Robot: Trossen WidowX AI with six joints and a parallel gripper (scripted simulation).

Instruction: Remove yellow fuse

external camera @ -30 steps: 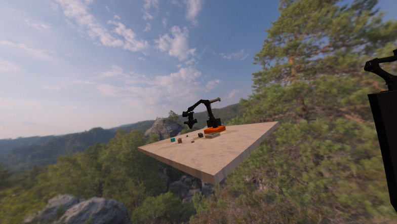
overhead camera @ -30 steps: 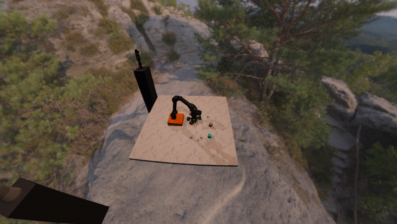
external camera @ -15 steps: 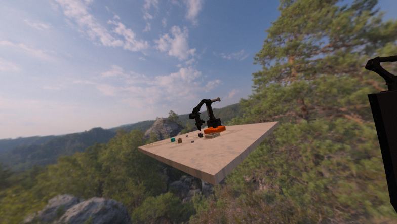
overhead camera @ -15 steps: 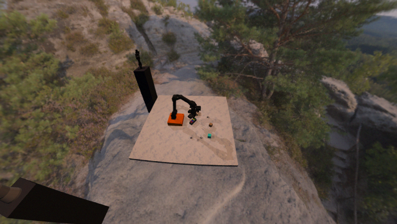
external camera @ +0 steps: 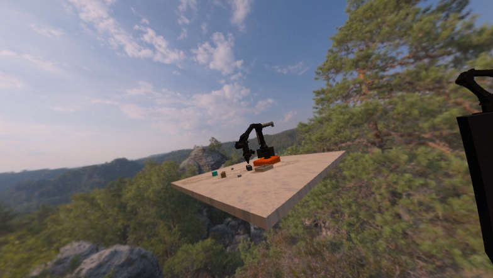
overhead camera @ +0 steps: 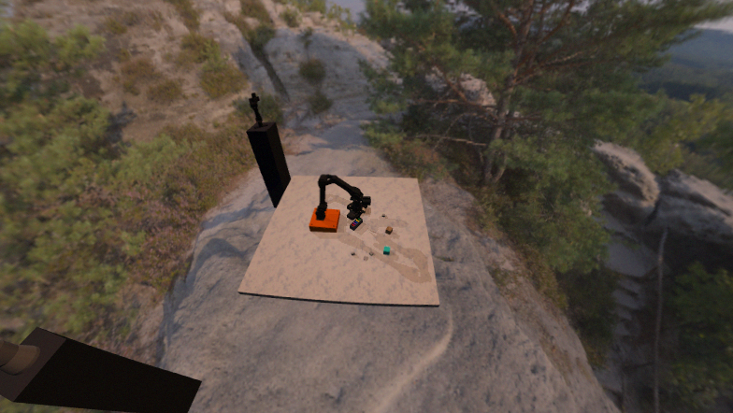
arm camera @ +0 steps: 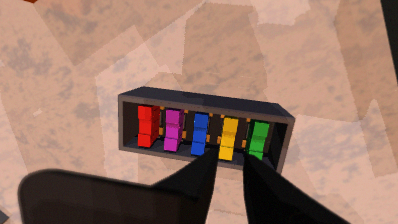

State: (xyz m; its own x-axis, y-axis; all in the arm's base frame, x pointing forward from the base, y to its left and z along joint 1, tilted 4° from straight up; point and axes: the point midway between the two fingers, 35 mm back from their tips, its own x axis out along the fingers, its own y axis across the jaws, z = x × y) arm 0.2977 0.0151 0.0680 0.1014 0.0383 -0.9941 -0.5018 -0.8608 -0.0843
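The yellow fuse (arm camera: 228, 132) stands in the dark fuse block (arm camera: 200, 97) (external camera: 248, 168), fourth from the left in the wrist view, between the blue fuse (arm camera: 200, 131) and the green fuse (arm camera: 259, 136). The magenta fuse (arm camera: 173, 130) and red fuse (arm camera: 146, 125) stand further left. My gripper (arm camera: 230, 159) (external camera: 248, 162) is narrowly open and empty, pointing down above the block. In the wrist view its fingertips overlap the block's lower edge, either side of the yellow fuse's lower end. The tray (external camera: 263, 169) is beside the block; the arm hides it in the top view.
The orange base block (overhead camera: 323, 220) (external camera: 266, 161) is under the arm. A brown cube (overhead camera: 389, 230) (external camera: 223, 174) and a teal cube (overhead camera: 386, 249) (external camera: 214, 173) stand on the table, with several small grey pieces around them.
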